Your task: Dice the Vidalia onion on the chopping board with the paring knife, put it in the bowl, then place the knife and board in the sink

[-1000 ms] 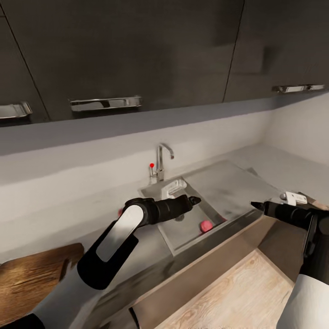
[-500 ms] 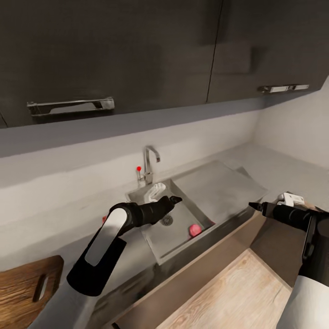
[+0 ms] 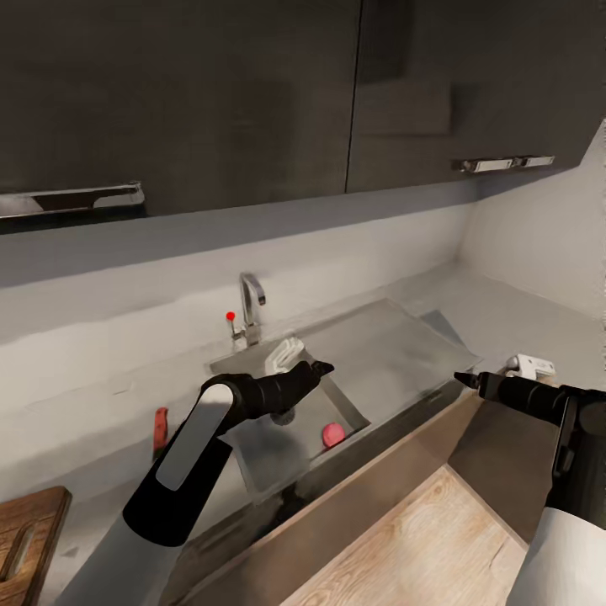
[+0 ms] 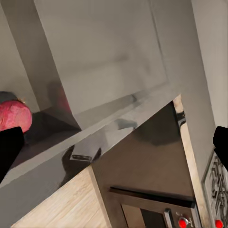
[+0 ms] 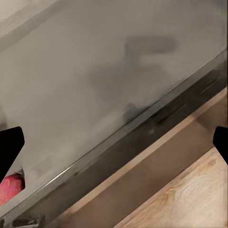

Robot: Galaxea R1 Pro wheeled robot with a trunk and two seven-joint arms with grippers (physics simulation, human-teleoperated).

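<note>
The Vidalia onion (image 3: 333, 434) lies pinkish-red on the floor of the sink (image 3: 252, 450), near its front wall; it also shows as the onion (image 4: 14, 116) and the onion (image 5: 10, 187) in the wrist views. My left gripper (image 3: 320, 369) hovers open above the basin, behind and a little left of the onion. Off to the right, past the sink, my right gripper (image 3: 463, 380) hangs open and empty before the countertop (image 3: 396, 337). The paring knife (image 3: 160, 426) shows its red handle left of the sink. A corner of the chopping board (image 3: 25, 539) sits bottom left. A white piece, apparently part of the hob (image 3: 530, 366), peeks from behind my right arm.
A chrome tap (image 3: 250, 305) with a red knob (image 3: 230, 316) stands behind the basin, and a white reflection shows in the sink's back corner. Dark wall cabinets (image 3: 252, 93) hang overhead. A side wall (image 3: 547, 236) closes the right end. Wooden floor (image 3: 421, 547) lies below.
The camera has turned, so the whole scene has slid left: the board is nearly off frame and the knife's red handle has come into sight. Both grippers keep their places and stay open.
</note>
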